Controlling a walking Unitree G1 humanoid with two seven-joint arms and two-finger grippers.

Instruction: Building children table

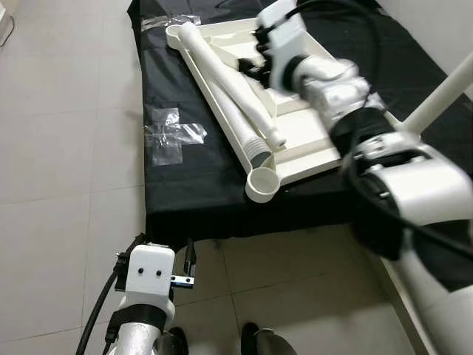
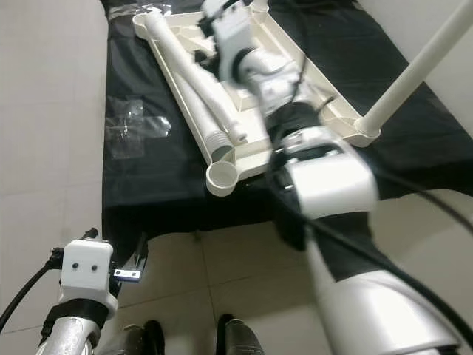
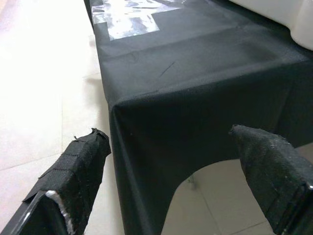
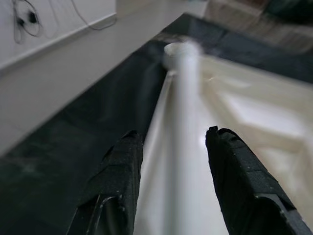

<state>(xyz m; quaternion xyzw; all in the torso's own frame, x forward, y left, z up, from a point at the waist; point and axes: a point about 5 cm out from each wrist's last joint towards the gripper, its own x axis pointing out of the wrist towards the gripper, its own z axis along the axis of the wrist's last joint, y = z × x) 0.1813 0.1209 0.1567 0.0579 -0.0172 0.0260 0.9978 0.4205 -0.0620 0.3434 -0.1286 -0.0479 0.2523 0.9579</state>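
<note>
Black fingers of the right gripper [image 4: 168,191] are spread to either side of a white table leg [image 4: 183,127], not yet closed on it. The leg is laid across the upturned white tabletop [image 1: 310,137], which rests on a black cloth [image 1: 192,185]. The fingers would best be centred on the leg before any squeeze, so it is not rolled aside. The right arm is stretched forward and down; the left gripper [image 1: 164,260], its fingers apart, is held idle over the floor.
</note>
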